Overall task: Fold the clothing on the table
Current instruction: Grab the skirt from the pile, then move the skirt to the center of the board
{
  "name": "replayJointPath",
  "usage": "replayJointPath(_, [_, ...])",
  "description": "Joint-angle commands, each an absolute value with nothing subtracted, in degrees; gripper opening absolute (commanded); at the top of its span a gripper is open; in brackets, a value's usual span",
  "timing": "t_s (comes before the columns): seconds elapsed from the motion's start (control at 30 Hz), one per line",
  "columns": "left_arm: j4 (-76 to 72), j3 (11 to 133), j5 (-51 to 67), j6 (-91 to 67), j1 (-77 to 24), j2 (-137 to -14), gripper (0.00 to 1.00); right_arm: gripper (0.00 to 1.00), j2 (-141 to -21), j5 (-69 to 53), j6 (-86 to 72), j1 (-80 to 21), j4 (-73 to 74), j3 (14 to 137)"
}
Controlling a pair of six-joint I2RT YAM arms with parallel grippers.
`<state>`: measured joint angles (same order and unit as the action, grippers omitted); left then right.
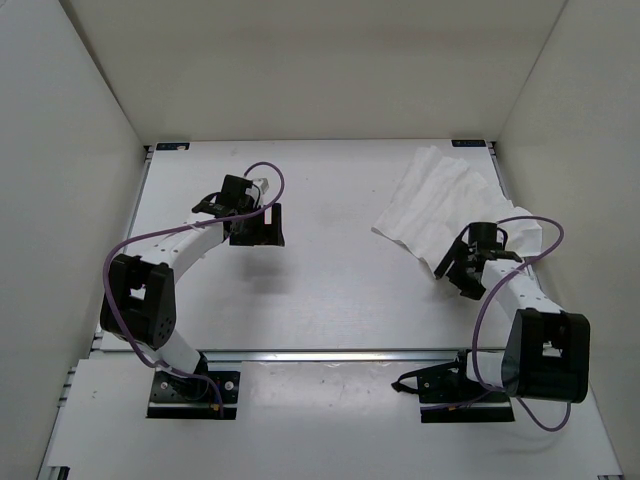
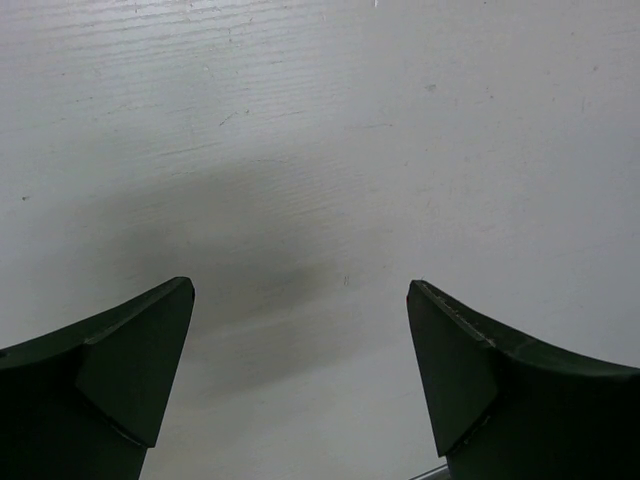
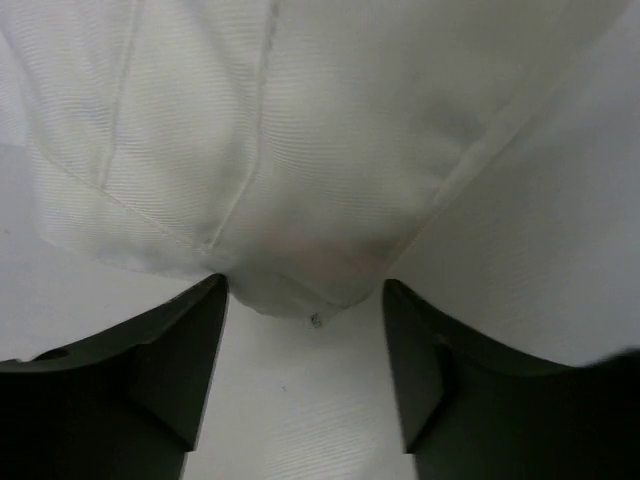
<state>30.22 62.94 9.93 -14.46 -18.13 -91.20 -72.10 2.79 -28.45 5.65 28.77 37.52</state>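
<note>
Overhead view of a white table (image 1: 330, 300) boxed in by plain white walls (image 1: 300, 60), with two robot arms mounted at its near edge. White clothing (image 1: 440, 200) lies in the far right part of the table, close to the far right corner, rumpled into long soft ridges that run diagonally. Its near edge reaches the right gripper (image 1: 458, 272), which sits low over that edge. The left gripper (image 1: 255, 228) is well apart from the fabric, over bare table left of centre.

Seen from the right wrist camera, the right gripper (image 3: 305, 340) has its two dark fingers (image 3: 170, 370) spread wide. A stitched hem and a rounded fold of the clothing (image 3: 300, 150) hang just at the fingertips, dipping into the gap between them, with bare table (image 3: 290, 410) beneath. The fingers do not pinch the cloth.

Seen from the left wrist camera, the left gripper (image 2: 300, 330) also has its fingers (image 2: 130, 370) spread fully, nothing between them. Below is only the table (image 2: 320, 120), faintly scuffed, with a soft grey shadow across it.
</note>
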Motion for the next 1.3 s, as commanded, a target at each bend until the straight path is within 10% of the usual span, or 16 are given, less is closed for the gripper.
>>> replayJointPath(0.0, [29.1,63.6,11.2,-14.3,-18.1,-89.0,0.98,0.57,-72.2,2.0,-30.8,5.5,24.8,35.3])
replayJointPath(0.27, [28.6,64.1,12.1,-14.1,-17.6,-89.2,0.99,0.00,-72.3,3.3,-26.9,7.2,21.5,37.3])
replayJointPath(0.7, [25.1,64.0,12.7,-19.2,-13.4,-89.5,0.98,0.00,-97.5,-14.6,-15.3,-10.3,35.5,83.7])
replayJointPath(0.97, [22.3,67.4,17.1,-23.2,-8.3,-86.6,0.99,0.00,-119.6,-23.3,-11.7,-20.2,57.2,151.1])
replayJointPath(1.13, [21.2,66.9,16.9,-24.4,-8.4,-82.5,0.99,0.00,-99.7,-22.3,-7.5,-22.9,42.3,127.0])
replayJointPath(1.27, [21.0,65.9,17.8,-25.0,-6.8,-79.7,0.98,0.00,-81.7,-29.2,-19.0,-16.2,22.2,83.3])
